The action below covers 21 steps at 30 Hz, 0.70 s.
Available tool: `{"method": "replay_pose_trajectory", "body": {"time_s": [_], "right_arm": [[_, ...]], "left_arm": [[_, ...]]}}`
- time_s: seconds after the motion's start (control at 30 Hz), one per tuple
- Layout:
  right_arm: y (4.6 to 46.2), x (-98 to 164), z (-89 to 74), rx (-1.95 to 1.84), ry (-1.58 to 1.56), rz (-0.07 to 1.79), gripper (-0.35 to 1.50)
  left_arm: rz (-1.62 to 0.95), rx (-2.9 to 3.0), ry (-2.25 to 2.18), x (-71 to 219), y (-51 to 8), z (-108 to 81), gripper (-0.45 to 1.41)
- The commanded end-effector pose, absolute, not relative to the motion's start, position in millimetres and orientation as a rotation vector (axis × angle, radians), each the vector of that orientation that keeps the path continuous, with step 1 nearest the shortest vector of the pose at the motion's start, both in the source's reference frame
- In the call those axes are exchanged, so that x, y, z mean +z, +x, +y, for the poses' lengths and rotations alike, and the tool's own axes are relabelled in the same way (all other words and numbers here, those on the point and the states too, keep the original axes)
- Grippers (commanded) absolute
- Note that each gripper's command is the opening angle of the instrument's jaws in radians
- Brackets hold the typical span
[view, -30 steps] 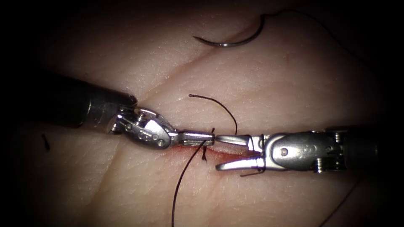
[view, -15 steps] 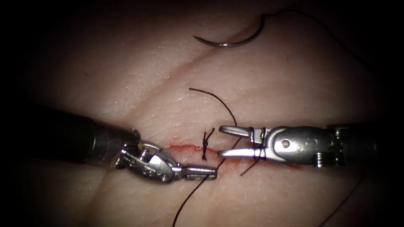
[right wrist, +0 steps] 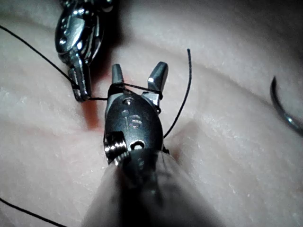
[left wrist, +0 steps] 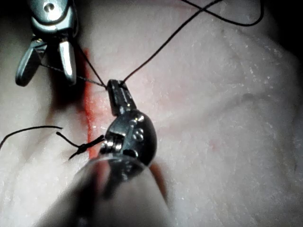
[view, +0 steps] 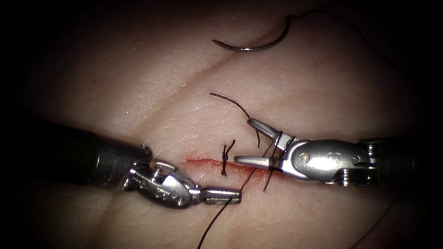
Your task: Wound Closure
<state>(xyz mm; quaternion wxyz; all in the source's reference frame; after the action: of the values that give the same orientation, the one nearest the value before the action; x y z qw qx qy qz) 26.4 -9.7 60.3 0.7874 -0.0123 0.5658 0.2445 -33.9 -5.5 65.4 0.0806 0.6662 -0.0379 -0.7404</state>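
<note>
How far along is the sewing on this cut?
One knot already sits tied across the cut. The left tool is shut on the thread, which wraps around the open right tool. The needle lies free on the tissue, held by neither tool. Red cut remains visible beside the knot.

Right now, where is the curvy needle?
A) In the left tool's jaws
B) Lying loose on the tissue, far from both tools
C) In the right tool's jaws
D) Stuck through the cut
B: the needle lies on the tissue, apart from the cut. The left tool is shut on the thread, and the right tool is open with thread looped around its jaws.
</note>
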Motion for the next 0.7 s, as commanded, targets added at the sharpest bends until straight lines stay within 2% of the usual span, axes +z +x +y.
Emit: {"method": "replay_pose_trajectory", "body": {"time_s": [0.03, 0.07, 0.2, 0.33, 0.57, 0.7], "right_arm": [[27.5, 60.5, -10.3, 0.532, -0.031, 1.211, 0.81], [27.6, 60.5, -10.2, 0.533, -0.039, 1.198, 0.74], [27.5, 60.5, -9.4, 0.562, -0.087, 1.138, 0.74], [28.7, 60.9, -8.6, 0.603, -0.131, 1.079, 0.89], [30.6, 62.1, -7.8, 0.643, -0.175, 1.014, 0.89], [31.5, 62.9, -7.0, 0.658, -0.206, 0.97, 1.03]], "left_arm": [[-0.122, -2.221, 2.0, 65.7, -34.3, -5.6, -0.45], [-0.127, -2.225, 2.006, 65.6, -34.2, -5.4, -0.45], [-0.143, -2.241, 2.029, 64.8, -33.5, -4.2, -0.45], [-0.155, -2.258, 2.035, 64.4, -33.2, -3.7, -0.45], [-0.162, -2.272, 2.024, 64.7, -33.0, -3.7, -0.45], [-0.162, -2.275, 2.024, 64.8, -32.9, -3.4, -0.45]]}}
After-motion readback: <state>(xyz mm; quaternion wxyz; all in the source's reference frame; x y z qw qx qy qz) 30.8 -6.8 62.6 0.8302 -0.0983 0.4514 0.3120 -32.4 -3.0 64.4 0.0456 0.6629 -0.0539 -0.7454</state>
